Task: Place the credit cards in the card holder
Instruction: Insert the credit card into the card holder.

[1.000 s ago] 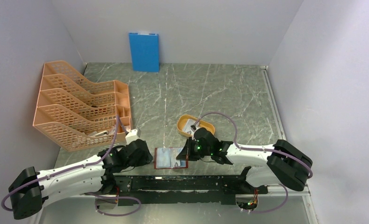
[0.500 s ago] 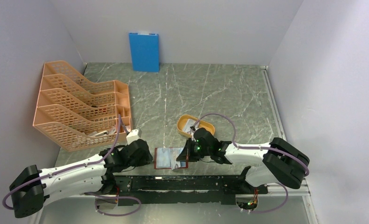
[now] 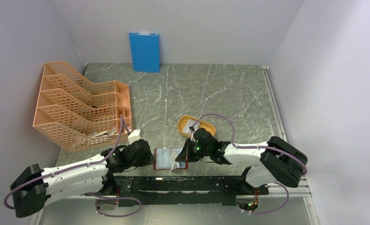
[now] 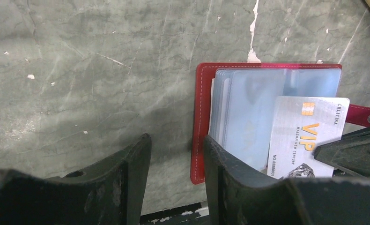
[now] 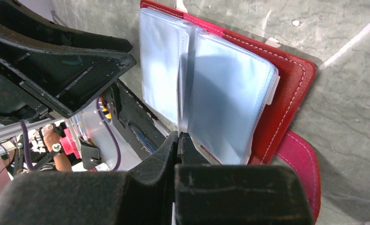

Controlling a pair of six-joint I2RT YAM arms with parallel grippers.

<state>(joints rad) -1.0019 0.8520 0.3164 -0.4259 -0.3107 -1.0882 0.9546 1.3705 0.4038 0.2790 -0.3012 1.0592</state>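
Observation:
The card holder (image 3: pixel 165 159) lies open on the table between both grippers, a dark-red wallet (image 4: pixel 199 117) with clear inner sleeves (image 5: pixel 225 93). A white credit card (image 4: pixel 305 136) printed "VIP" rests on its right-hand sleeves, and my right gripper (image 5: pixel 178 137) is shut on that card's near edge, seen edge-on in its own view. In the top view the right gripper (image 3: pixel 185 156) sits at the wallet's right side. My left gripper (image 4: pixel 176 140) stands open over the wallet's left edge, one finger (image 4: pixel 220 173) over the sleeves, the other on the table side. Another card (image 3: pixel 192 125) lies in the yellow tray.
The yellow oval tray (image 3: pixel 210 127) stands just behind the right gripper. An orange mesh file rack (image 3: pixel 80 112) fills the left side. A blue board (image 3: pixel 144 51) leans on the back wall. A black rail (image 3: pixel 183 185) runs along the near edge.
The left gripper has edged right, further onto the wallet's left side. The right gripper has shifted slightly left with the card. The wallet has shifted slightly left too.

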